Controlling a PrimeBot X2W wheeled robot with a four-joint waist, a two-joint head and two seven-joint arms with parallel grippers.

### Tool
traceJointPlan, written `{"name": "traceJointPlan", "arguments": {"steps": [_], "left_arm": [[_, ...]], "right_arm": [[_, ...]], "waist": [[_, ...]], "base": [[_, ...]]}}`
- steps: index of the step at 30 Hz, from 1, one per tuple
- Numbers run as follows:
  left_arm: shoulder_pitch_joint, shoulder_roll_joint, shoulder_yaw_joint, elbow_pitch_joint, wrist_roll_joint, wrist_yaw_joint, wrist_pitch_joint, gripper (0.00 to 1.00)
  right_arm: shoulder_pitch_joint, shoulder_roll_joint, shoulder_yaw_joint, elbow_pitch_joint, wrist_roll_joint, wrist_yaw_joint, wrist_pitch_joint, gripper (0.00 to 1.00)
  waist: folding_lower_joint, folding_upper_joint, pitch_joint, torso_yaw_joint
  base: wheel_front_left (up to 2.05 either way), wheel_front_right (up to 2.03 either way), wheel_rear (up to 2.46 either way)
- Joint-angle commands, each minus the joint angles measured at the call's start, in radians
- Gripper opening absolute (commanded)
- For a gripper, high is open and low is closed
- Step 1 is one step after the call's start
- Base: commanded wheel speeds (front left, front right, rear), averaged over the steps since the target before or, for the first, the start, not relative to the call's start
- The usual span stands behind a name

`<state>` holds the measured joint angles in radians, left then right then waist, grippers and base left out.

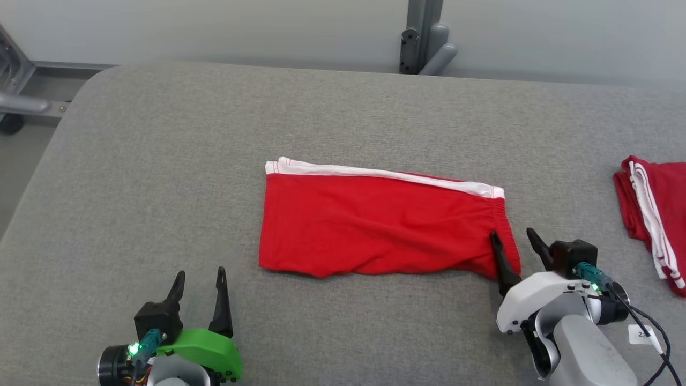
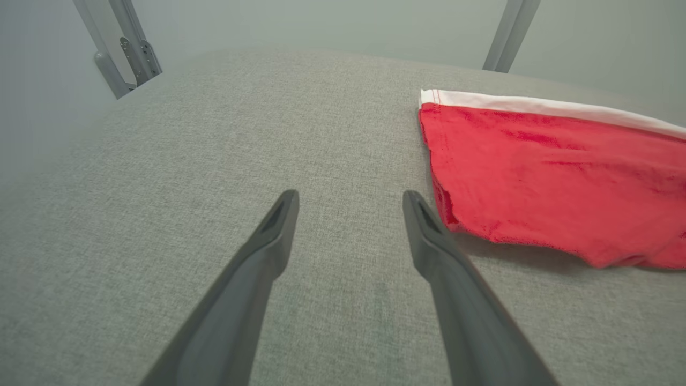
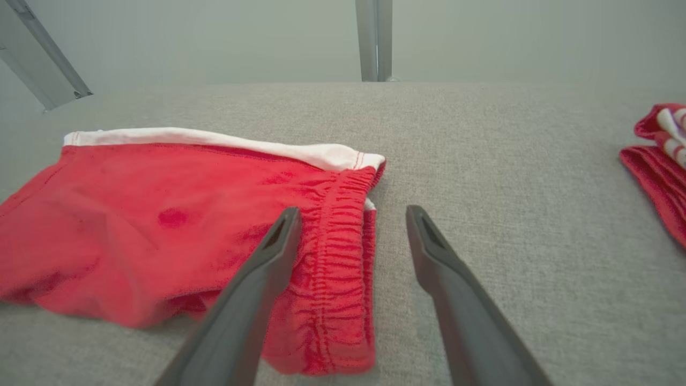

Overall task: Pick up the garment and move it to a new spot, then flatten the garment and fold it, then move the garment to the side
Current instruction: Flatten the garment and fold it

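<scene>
1 red garment (image 1: 375,230) w/ white trim, folded flat, lies mid table (image 1: 161,161). 1 other red-white piece (image 1: 654,214) at far rt. Left gripper (image 1: 199,274) & right gripper (image 1: 511,231) spread wide, empty.

The left hand (image 1: 200,271) has long dark tapered fingers (image 1: 221,300) and a bright green shell (image 1: 209,348); the right hand (image 1: 512,232), a white shell (image 1: 528,297) on a grey forearm (image 1: 589,354). Each carries a teal connector (image 1: 151,339) lit green. A black cable (image 1: 666,348) and white tag (image 1: 640,333) hang off the right.
</scene>
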<state>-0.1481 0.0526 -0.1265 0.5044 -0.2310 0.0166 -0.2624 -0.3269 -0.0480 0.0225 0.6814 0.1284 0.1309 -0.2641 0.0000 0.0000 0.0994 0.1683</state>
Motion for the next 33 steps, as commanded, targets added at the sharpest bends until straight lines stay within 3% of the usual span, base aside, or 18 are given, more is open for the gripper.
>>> {"name": "traceJointPlan", "arguments": {"steps": [1,5,10,12,25,33], "left_arm": [[0.019,0.001,0.006,0.003,0.009,-0.006,-0.002,1.0],[0.018,-0.001,0.01,0.003,0.017,-0.016,-0.002,1.0],[0.021,-0.001,0.006,-0.002,0.013,-0.017,-0.002,1.0],[0.02,-0.001,0.0,-0.005,0.012,-0.02,-0.002,1.0],[0.034,0.0,-0.034,-0.006,-0.001,-0.019,-0.002,1.0],[0.035,-0.001,-0.056,0.008,-0.012,-0.02,-0.002,1.0]], "right_arm": [[-0.014,-0.006,-0.013,0.023,0.005,-0.001,0.0,1.0],[-0.049,-0.005,-0.057,0.139,-0.012,-0.001,0.0,1.0],[-0.054,-0.004,-0.041,0.243,0.053,-0.001,0.003,0.96],[-0.055,-0.004,-0.018,0.256,0.094,-0.001,0.005,0.0],[-0.049,-0.021,-0.077,0.143,0.298,-0.001,0.0,0.0],[-0.04,-0.041,0.199,-0.082,0.588,0.0,0.143,0.0]], "waist": [[0.0,0.0,0.024,0.058],[0.0,0.0,0.031,0.081],[0.0,0.0,0.034,0.083],[0.0,0.0,0.036,0.079],[0.0,0.0,0.008,0.015],[0.0,0.0,-0.004,0.002]], "base": [[0.0,0.0,0.0],[0.0,0.0,0.0],[0.0,0.0,0.0],[0.0,0.0,0.0],[0.0,0.0,0.0],[0.0,0.0,0.0]]}}
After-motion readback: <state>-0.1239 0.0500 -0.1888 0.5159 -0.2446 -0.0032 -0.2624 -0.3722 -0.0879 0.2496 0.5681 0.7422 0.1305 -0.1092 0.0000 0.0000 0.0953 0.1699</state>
